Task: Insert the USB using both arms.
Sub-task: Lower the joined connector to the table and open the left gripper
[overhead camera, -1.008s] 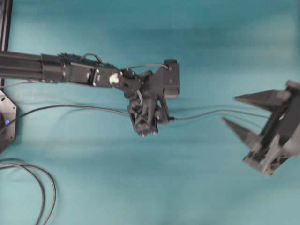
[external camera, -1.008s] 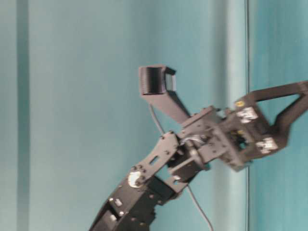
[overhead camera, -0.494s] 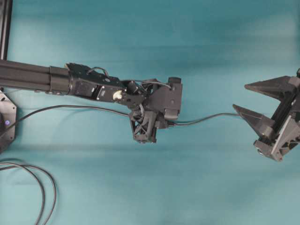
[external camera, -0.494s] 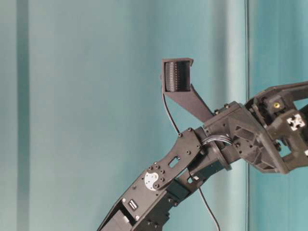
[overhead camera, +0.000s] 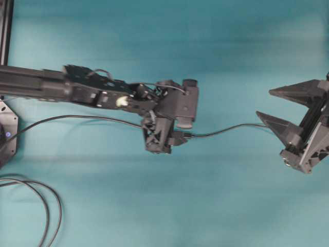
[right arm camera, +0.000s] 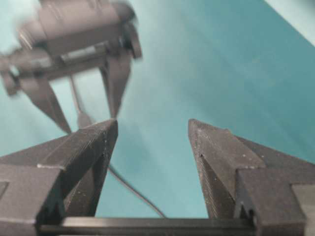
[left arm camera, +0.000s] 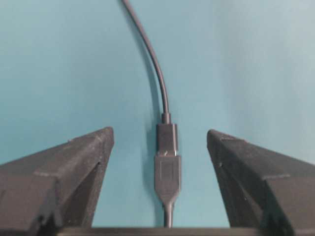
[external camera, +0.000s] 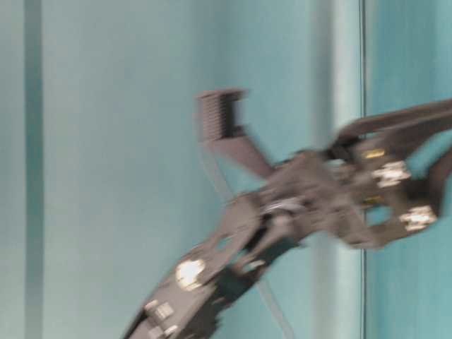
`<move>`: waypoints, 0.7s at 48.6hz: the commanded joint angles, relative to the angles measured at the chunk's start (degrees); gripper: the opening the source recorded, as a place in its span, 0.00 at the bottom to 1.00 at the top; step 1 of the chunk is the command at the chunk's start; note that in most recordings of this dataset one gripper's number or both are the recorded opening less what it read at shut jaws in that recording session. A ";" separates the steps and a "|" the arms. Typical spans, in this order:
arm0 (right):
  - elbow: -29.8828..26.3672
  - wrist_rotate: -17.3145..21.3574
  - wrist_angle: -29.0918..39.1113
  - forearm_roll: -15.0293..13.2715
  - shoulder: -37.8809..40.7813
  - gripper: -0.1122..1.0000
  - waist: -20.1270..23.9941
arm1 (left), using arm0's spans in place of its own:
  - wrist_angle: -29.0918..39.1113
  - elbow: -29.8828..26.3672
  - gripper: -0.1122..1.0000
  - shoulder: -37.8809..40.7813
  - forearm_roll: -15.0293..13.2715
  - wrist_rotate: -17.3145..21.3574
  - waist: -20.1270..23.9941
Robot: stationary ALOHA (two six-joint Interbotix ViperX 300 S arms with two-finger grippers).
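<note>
In the left wrist view the USB (left arm camera: 167, 138), a short black body on a thin cable, sits pushed into the all-black socket (left arm camera: 168, 178); only a sliver of silver shows at the joint. The joined pair lies on the teal table between the wide-apart fingers of my left gripper (left arm camera: 160, 132), touching neither. From overhead, the left gripper (overhead camera: 164, 138) hovers over the joint (overhead camera: 186, 135). My right gripper (overhead camera: 264, 103) is open and empty at the far right, beside the thin cable (overhead camera: 226, 128). In the right wrist view it (right arm camera: 153, 122) faces the blurred left gripper (right arm camera: 74, 39).
A thicker looped black cable (overhead camera: 49, 206) lies at the bottom left. A black rail (overhead camera: 5, 31) and a dark round base (overhead camera: 6, 135) stand at the left edge. The socket's thin cable (overhead camera: 77, 117) runs left across the table.
The right gripper has shifted slightly to the right and up, still beside the cable. The left wrist has tilted over the joined connectors and is blurred by motion in the table-level view.
</note>
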 commanded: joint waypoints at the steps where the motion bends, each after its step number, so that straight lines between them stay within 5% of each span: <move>1: 0.00 0.35 -0.26 -0.97 -1.93 0.69 -0.18 | -0.53 2.02 0.85 -6.59 0.70 -0.79 -0.26; 12: 4.13 1.05 -5.80 -6.68 -5.98 0.70 -1.67 | -4.04 9.23 0.85 -16.52 0.70 -0.79 -0.26; 34: 14.15 1.05 -21.71 -10.20 -18.46 0.70 -14.41 | -24.35 25.75 0.83 -39.02 -0.18 -0.88 -4.31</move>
